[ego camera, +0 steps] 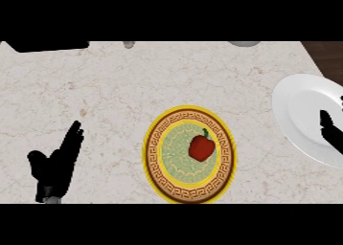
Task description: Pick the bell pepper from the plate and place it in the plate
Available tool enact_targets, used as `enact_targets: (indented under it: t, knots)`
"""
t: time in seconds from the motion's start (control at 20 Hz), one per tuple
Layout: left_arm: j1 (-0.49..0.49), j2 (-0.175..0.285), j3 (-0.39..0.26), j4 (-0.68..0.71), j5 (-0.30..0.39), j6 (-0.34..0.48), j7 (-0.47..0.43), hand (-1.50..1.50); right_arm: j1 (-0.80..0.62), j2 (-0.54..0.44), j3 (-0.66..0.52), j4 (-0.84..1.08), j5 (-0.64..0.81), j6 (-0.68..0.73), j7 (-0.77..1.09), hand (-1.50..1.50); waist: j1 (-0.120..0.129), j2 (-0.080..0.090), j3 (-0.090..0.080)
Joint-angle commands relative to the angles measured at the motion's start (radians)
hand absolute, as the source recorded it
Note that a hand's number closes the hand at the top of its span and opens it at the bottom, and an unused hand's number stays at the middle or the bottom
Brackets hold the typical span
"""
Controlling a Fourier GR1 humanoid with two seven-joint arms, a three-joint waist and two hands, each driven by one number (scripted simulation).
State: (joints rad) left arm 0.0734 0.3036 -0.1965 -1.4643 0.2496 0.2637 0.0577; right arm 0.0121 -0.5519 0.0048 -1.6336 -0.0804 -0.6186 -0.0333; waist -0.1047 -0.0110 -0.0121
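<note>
Closest to the robot, low on the left, is the left hand. It is black. Its fingers are straight and close together, and they point up and a little to the right. The thumb sticks out to the left. The hand holds nothing and is well apart from both plates.

Next comes the yellow plate, in the middle of the counter. It has a brown ring with a pattern and a pale green middle. The bell pepper lies in it, a bit right of the middle. It is red, and its little green stem points up.

At the right edge is the right hand. Only part of it shows. It is over the white plate. The parts that show are spread apart and hold nothing. The white plate is plain and runs off the right side.

The counter is pale stone with thin brown marks all over.

At the far edge, a flat black thing sits on the left. A small grey thing and a bigger grey round thing peek in beside it. Dark brown floor shows past the far corners.
</note>
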Motion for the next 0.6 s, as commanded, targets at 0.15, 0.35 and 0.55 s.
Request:
enact_targets:
  t: [0.15,0.35,0.55]
  knots:
    - [-0.027,-0.032,-0.023,0.028,0.06,-0.06,0.084,0.0,0.206,0.126,0.084,-0.287,0.281,-0.379,0.099,-1.5,0.052,0.003,0.007]
    - [-0.092,-0.04,0.0,0.119,0.065,-0.085,0.071,0.0,0.347,0.108,0.193,-0.399,0.484,-0.382,0.276,-1.5,0.061,0.012,0.004]
    - [-0.063,-0.047,-0.038,0.048,0.04,-0.055,0.113,0.0,0.473,0.027,0.238,-0.395,0.573,-0.208,0.425,-1.5,0.076,0.015,0.003]
